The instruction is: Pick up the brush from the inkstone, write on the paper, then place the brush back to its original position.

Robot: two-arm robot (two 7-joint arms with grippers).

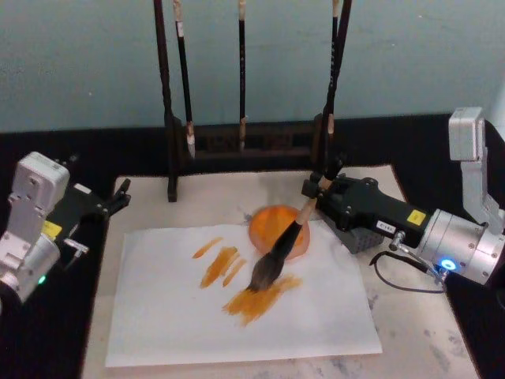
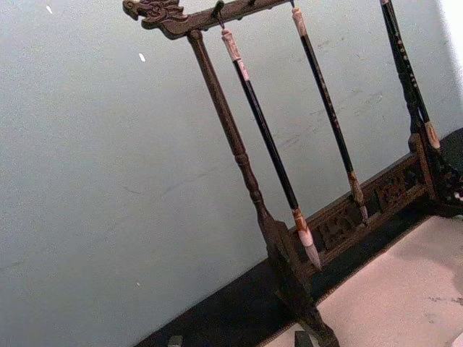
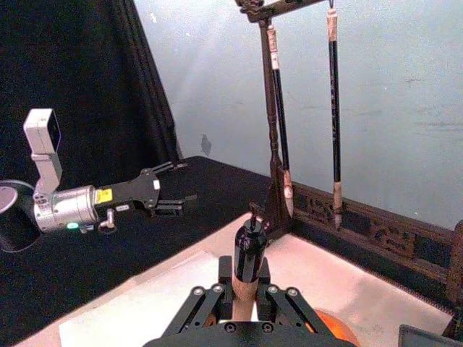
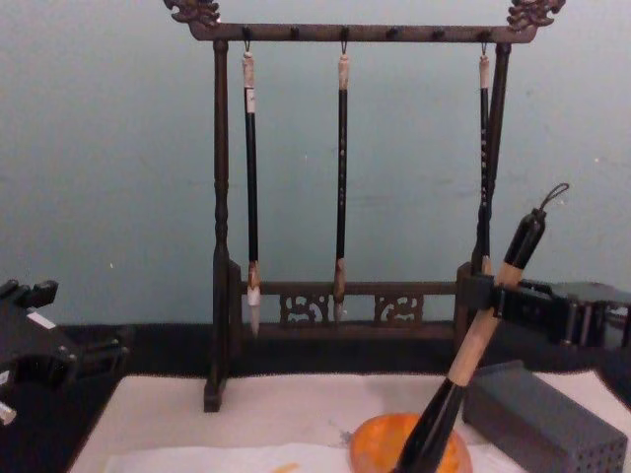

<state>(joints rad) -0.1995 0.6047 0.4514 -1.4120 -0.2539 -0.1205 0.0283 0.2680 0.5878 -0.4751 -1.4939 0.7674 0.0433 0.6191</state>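
The right gripper (image 1: 314, 188) reaches in from the right and is closed on the tan handle of the brush (image 1: 286, 237), which slants down and leftward across the near edge of the orange inkstone (image 1: 272, 221). Its dark bristles rest on the white paper (image 1: 173, 316) at the end of a broad orange smear (image 1: 260, 298), with three shorter orange strokes (image 1: 218, 262) just to the left. The left gripper (image 1: 121, 195) hangs at the left edge of the cream mat (image 1: 410, 332), fingers apart, well away from the brush, and a dark wooden rack (image 1: 245, 142) with slim hanging brushes (image 1: 241, 71) stands at the far side.
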